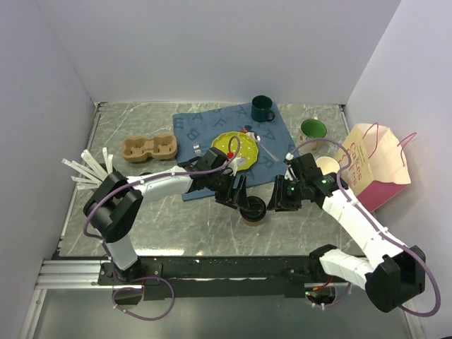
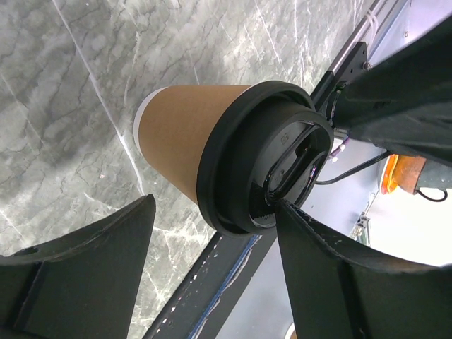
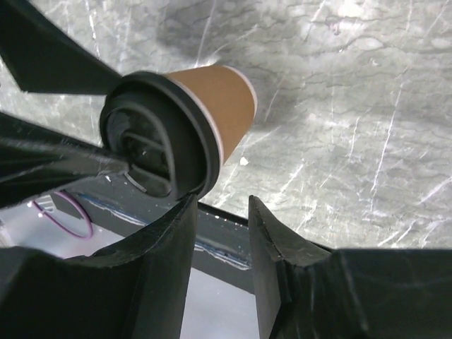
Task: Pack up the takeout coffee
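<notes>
Standing upright: takeout coffee (image 1: 252,210) | surface: grey marbled table (image 1: 176,229) | walls (image 1: 212,49): white

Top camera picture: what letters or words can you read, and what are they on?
"A" and "B": seemingly among the pale capital letters scattered over the blue cloth; the others are too faint to read.
Red writing on the paper bag: too blurred to read.

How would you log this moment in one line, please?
takeout coffee: upright on table, lid on | left gripper: open, at the lid | right gripper: open, empty, beside takeout coffee
</notes>
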Robot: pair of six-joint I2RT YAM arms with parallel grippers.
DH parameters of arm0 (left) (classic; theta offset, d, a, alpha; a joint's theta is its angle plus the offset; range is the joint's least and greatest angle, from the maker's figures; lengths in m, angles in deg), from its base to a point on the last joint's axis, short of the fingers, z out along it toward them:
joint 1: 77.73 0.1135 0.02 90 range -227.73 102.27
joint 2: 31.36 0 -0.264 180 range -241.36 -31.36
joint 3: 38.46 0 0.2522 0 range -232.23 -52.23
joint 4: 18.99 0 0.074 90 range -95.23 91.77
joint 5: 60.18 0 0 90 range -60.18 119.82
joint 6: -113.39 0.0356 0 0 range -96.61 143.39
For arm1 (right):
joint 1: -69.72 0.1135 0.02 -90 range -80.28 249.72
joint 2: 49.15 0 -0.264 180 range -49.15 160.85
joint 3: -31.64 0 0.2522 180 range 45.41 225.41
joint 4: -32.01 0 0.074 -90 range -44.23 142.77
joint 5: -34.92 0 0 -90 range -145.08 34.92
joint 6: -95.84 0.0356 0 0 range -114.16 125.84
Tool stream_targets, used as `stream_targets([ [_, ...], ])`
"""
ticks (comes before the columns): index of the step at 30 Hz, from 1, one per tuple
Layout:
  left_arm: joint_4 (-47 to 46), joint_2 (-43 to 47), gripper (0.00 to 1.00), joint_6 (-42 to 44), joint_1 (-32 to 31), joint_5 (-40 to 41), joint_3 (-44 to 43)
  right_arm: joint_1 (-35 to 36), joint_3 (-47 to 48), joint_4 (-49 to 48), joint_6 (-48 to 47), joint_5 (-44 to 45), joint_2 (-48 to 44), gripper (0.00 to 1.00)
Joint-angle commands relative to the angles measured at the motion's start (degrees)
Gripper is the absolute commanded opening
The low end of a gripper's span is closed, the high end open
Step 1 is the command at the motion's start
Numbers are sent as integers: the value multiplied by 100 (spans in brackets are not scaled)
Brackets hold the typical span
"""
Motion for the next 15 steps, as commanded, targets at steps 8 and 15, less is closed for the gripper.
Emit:
stream_targets([
  [8, -49, -190, 72, 116, -36, 153, -59, -200, -83, -652, -110, -444, 415, 40],
  [15, 13, -242, 71, 133, -36, 215, -15, -226, -399, -907, -13, -356, 547, 32],
])
